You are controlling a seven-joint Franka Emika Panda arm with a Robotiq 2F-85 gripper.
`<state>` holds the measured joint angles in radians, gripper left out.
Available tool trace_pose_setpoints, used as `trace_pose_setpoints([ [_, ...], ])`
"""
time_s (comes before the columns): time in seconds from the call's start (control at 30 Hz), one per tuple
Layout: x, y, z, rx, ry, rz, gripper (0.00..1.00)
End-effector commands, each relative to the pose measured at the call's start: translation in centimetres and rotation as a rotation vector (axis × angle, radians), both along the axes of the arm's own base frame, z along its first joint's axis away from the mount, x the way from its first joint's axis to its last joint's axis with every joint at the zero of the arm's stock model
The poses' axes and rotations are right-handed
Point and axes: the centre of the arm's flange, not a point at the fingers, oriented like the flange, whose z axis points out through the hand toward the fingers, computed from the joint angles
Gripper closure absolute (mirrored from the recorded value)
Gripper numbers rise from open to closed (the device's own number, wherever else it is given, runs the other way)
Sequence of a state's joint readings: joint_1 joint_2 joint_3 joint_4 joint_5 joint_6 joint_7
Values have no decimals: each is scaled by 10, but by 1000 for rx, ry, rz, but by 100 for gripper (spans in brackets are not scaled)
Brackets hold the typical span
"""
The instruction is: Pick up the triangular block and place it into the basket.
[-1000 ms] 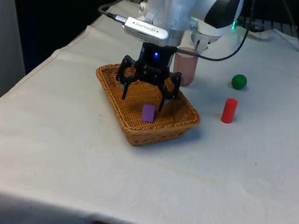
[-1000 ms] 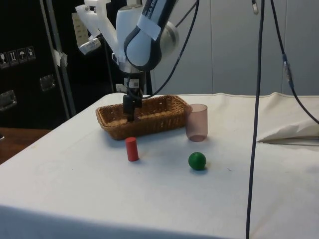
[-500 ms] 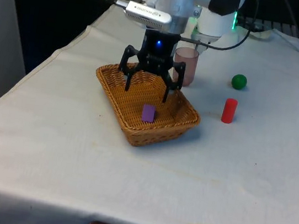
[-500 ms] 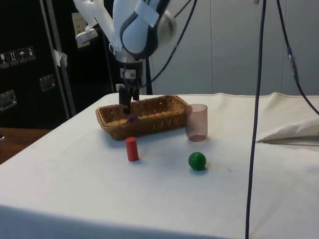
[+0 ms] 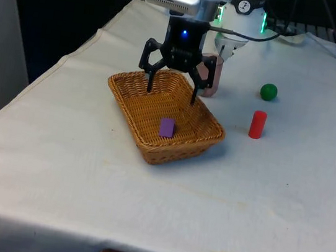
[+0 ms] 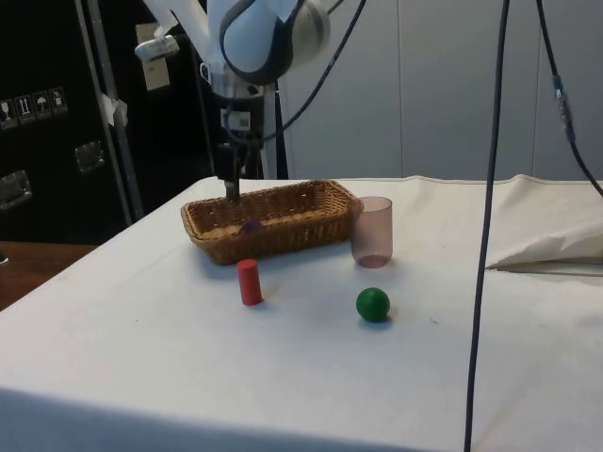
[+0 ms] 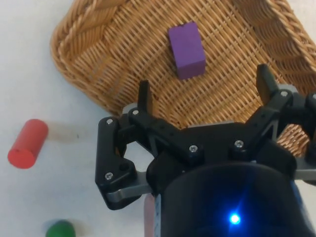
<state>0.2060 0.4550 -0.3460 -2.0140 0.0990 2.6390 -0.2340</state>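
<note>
A small purple block (image 5: 166,127) lies on the floor of the wicker basket (image 5: 122,97), toward its near end; it shows as a purple speck (image 6: 251,226) in the side view and as a purple box-like block (image 7: 186,50) in the wrist view. My gripper (image 5: 171,94) hangs open above the basket's far half, holding nothing, with both fingers spread wide. In the side view the gripper (image 6: 228,185) is just above the basket rim (image 6: 283,191). The wrist view has the fingertips (image 7: 143,97) over the basket's weave (image 7: 232,59).
A translucent pink cup (image 5: 211,75) stands just behind the basket. A red cylinder (image 5: 257,125) stands upright to the front view's right of the basket, and a green ball (image 5: 268,91) lies beyond it. Open cloth lies toward the near edge.
My gripper has risen straight up out of the basket, open and without a load. The purple block stays where it lay on the basket floor.
</note>
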Motion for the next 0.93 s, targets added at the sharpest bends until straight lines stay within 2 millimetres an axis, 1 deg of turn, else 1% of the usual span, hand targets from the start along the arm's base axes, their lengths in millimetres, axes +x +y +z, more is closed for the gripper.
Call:
trace_pose_setpoints([
  [0.0,0,1,2,2,1,0,0],
  [0.03,-1,3,6,17,4,-3,0],
  [0.27,0,14,16,32,24,-2,0],
  [0.3,0,11,15,27,12,0,0],
  [0.37,0,18,18,35,34,0,0],
  [0.57,0,29,23,43,71,3,0],
  [0.6,1,28,22,46,58,7,0],
  [0.77,0,39,27,50,98,7,0],
  [0.87,1,47,32,55,117,9,0],
  [0.9,2,44,31,59,106,11,0],
])
